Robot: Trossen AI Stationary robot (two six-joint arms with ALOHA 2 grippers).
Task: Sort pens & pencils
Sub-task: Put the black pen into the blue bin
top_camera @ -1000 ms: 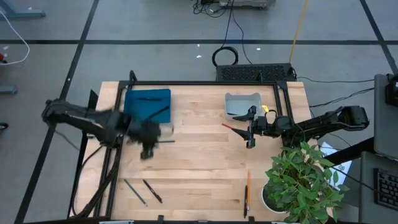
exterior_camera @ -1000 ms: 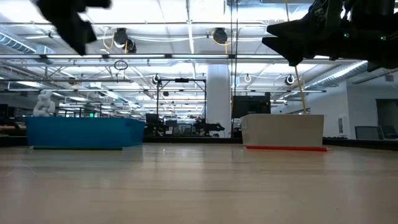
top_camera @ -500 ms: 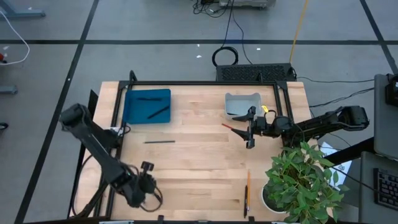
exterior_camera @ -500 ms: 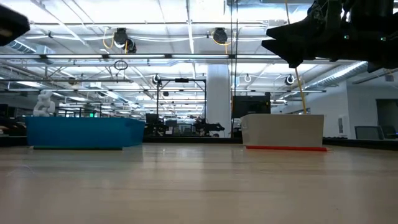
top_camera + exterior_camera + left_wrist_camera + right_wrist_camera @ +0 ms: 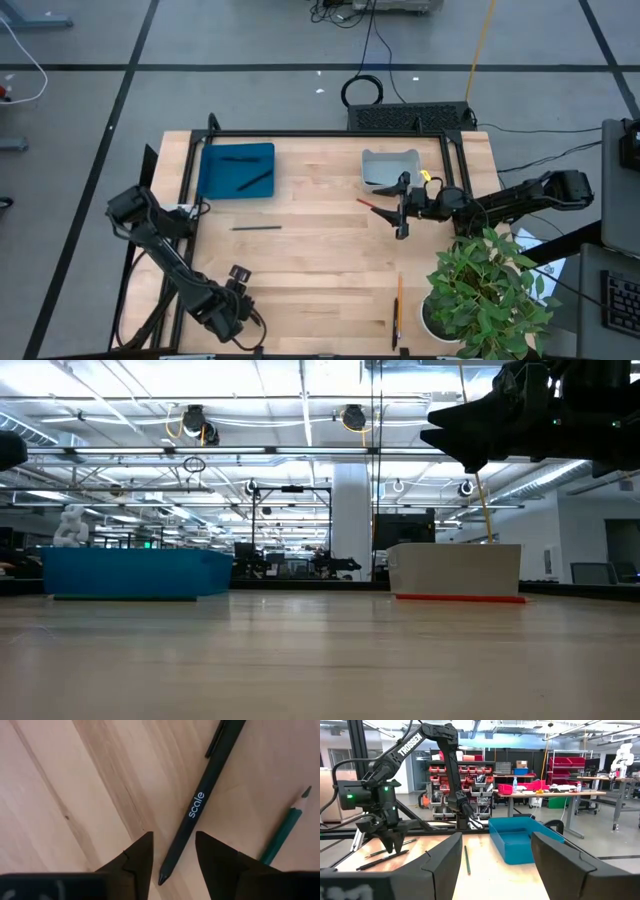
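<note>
A blue tray [image 5: 237, 170] at the table's far left corner holds two black pens [image 5: 254, 181], while a grey bin [image 5: 388, 167] farther right along the far edge has something dark inside that cannot be made out. A red pencil [image 5: 371, 204] lies on the wood just in front of the grey bin.

The left gripper [image 5: 236, 297] is down low at the near left of the table, its fingers [image 5: 137, 857] spread and empty, straddling the tip of a black pen marked "scale" [image 5: 197, 807]; a green pencil [image 5: 283, 831] lies just beside that pen. Another green pencil [image 5: 257, 227] rests alone mid-table, near the blue tray. An orange pencil [image 5: 398, 301] lies by the near right edge, close to a potted plant [image 5: 485, 290].

The right gripper [image 5: 402, 206] hovers in front of the grey bin, fingers spread, holding nothing.
</note>
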